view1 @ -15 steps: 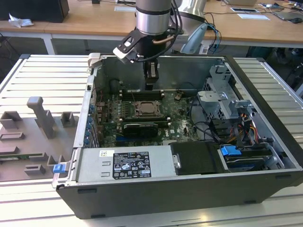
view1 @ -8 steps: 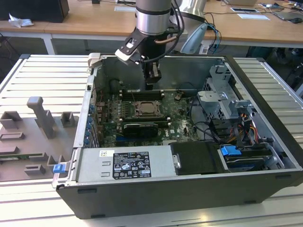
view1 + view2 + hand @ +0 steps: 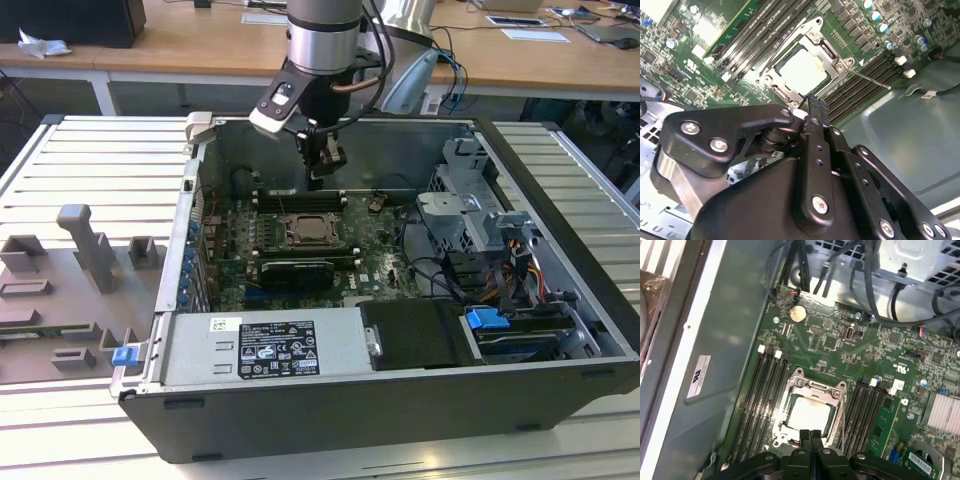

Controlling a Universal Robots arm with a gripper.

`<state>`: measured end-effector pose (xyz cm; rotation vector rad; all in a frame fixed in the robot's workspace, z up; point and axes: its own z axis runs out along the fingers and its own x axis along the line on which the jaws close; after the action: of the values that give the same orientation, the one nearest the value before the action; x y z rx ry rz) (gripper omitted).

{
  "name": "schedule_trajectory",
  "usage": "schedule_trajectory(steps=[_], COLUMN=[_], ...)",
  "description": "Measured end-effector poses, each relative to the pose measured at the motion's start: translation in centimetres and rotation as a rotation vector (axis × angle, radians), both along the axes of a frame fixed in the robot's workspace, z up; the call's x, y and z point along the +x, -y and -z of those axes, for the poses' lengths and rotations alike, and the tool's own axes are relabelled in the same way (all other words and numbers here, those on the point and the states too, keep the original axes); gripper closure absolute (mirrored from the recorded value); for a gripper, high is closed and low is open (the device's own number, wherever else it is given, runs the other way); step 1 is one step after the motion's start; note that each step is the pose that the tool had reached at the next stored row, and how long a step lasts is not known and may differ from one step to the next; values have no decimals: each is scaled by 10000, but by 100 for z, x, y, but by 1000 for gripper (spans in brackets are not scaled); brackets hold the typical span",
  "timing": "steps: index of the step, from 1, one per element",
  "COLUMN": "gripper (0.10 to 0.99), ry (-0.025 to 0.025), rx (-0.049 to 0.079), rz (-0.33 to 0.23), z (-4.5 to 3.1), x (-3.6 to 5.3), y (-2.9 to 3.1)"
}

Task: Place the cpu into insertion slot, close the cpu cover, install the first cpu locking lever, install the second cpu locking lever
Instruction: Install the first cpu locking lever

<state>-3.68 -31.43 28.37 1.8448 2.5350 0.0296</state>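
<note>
Near the square silvery cpu cover (image 3: 817,386), the black pincer (image 3: 810,433) hangs clenched, empty.

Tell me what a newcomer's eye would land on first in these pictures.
The open computer case takes up the middle of the exterior view, with the arm's claw hanging inside it above the green board. In both wrist views the pale cpu stands out on the board, framed by the silvery cpu cover, just beneath the shut claw's tips.
</note>
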Motion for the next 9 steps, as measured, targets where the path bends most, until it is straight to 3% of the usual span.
schedule_trajectory(steps=[9], gripper=[980], ry=[0], rx=[1], rz=[-939], z=[0], x=[0], y=[0])
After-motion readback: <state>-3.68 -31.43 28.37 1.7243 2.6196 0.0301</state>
